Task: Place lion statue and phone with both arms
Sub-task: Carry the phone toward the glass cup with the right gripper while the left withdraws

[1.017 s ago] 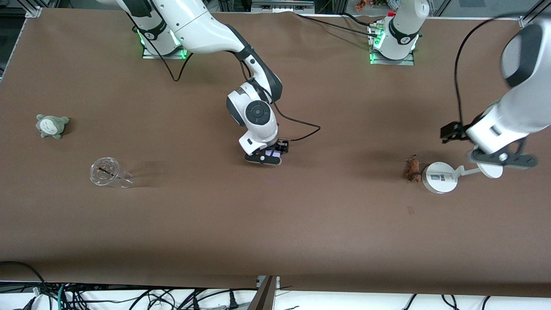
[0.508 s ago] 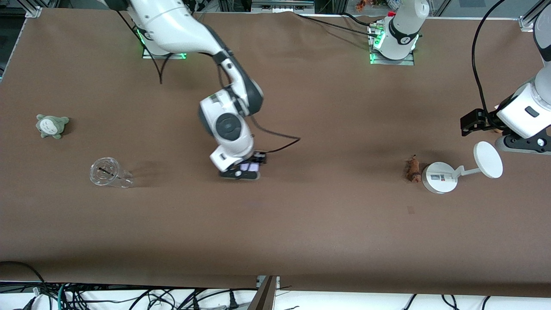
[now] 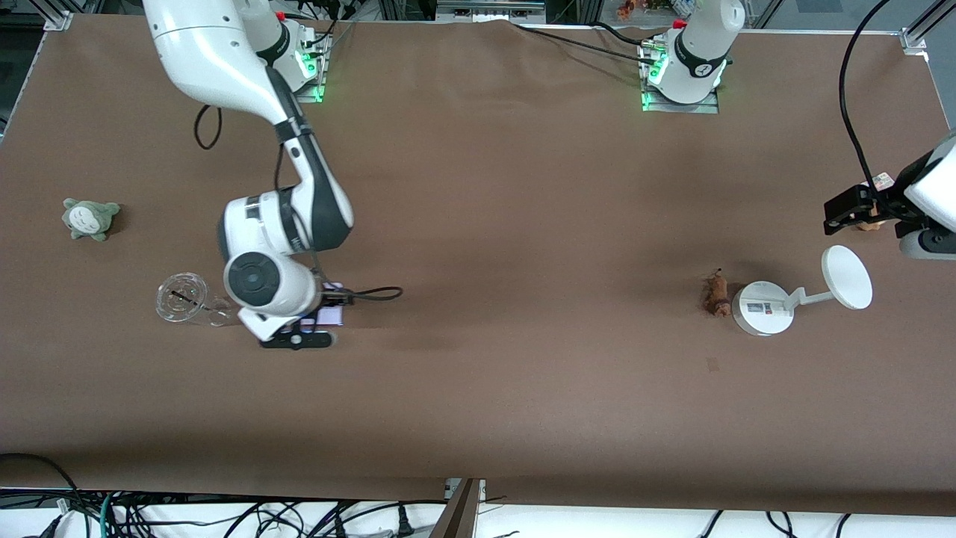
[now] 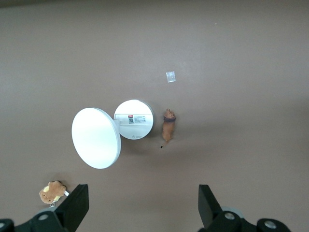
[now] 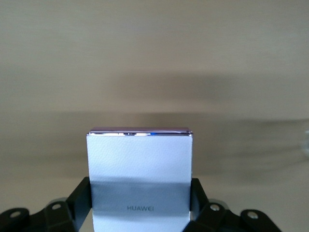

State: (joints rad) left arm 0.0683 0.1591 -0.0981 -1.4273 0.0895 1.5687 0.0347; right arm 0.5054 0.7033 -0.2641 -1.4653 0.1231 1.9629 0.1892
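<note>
The lion statue lies on the table beside the white round stand's base, apart from both grippers. It also shows in the left wrist view. My right gripper is shut on the lavender phone and holds it well above the table beside a clear cup. In the right wrist view the phone sits clamped between the black fingers of the right gripper. My left gripper is open and empty, high over the left arm's end of the table; in its own view the white stand and the lion statue show below the left gripper.
The stand's disc sticks out toward the left arm's end. A brown plush with a tag lies by the left gripper. A grey-green plush sits at the right arm's end. A small tape piece lies nearer the camera than the lion.
My right arm has carried the phone from the table's middle toward the right arm's end, to beside the clear cup. My left arm has drawn away from the stand's disc toward the table's end.
</note>
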